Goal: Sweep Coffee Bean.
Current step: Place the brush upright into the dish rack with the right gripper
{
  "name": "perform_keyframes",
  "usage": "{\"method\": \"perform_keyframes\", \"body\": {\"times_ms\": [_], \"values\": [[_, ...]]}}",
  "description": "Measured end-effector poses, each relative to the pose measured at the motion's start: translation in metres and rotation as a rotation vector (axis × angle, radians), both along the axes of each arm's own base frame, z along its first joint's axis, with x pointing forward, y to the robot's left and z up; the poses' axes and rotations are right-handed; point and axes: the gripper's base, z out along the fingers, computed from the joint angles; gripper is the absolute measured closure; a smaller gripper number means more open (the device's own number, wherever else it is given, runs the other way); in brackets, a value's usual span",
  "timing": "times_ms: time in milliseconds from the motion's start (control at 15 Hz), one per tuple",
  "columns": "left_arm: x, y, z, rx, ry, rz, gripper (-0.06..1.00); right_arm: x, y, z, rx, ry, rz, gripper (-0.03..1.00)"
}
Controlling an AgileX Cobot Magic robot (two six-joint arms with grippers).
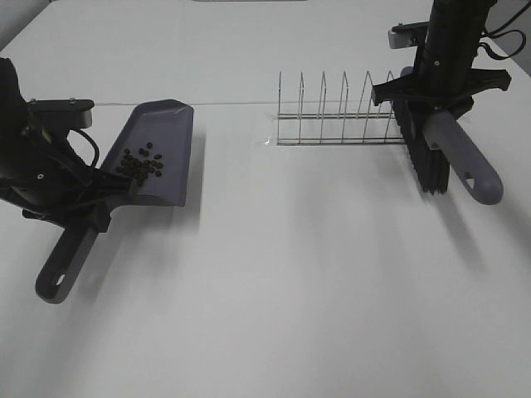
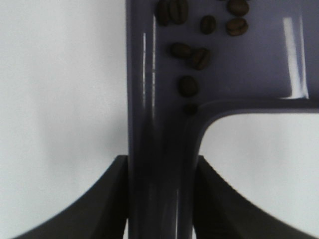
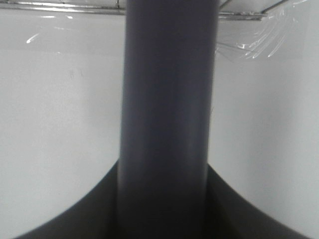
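Note:
A grey-purple dustpan [image 1: 158, 153] is held tilted at the left of the table. Several dark coffee beans [image 1: 141, 164] lie in its pan; they also show in the left wrist view [image 2: 192, 55]. My left gripper [image 1: 83, 203] is shut on the dustpan's handle [image 2: 159, 174], its fingers on either side. At the right, my right gripper [image 1: 438, 104] is shut on the grey handle [image 3: 167, 114] of a brush [image 1: 460, 157]. The brush's black bristles [image 1: 427, 162] hang beside the handle, near the table.
A wire dish rack [image 1: 340, 112] stands at the back middle, just left of the brush. The white table [image 1: 290, 290] stretches wide in front. Some clear plastic film [image 3: 254, 40] lies by the rack.

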Motion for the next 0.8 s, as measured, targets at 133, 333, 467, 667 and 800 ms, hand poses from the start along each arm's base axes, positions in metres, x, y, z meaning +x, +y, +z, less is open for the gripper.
{"method": "perform_keyframes", "body": {"times_ms": [133,333,467,667,800], "values": [[0.000,0.000,0.000,0.001,0.000,-0.004,0.59,0.006,0.001,0.004,0.001,-0.011,-0.003,0.62],[0.000,0.000,0.000,0.001,-0.001,-0.005,0.59,0.013,0.002,-0.009,-0.012,0.039,-0.006,0.62],[0.000,0.000,0.000,0.002,-0.001,-0.006,0.59,0.019,0.004,-0.016,-0.012,0.044,-0.007,0.62],[0.000,0.000,0.000,0.002,-0.001,-0.008,0.59,0.027,0.005,-0.011,-0.005,0.007,-0.007,0.62],[0.000,0.000,0.000,0.002,-0.001,-0.008,0.59,0.030,0.005,-0.010,-0.002,-0.007,-0.008,0.62]]}}
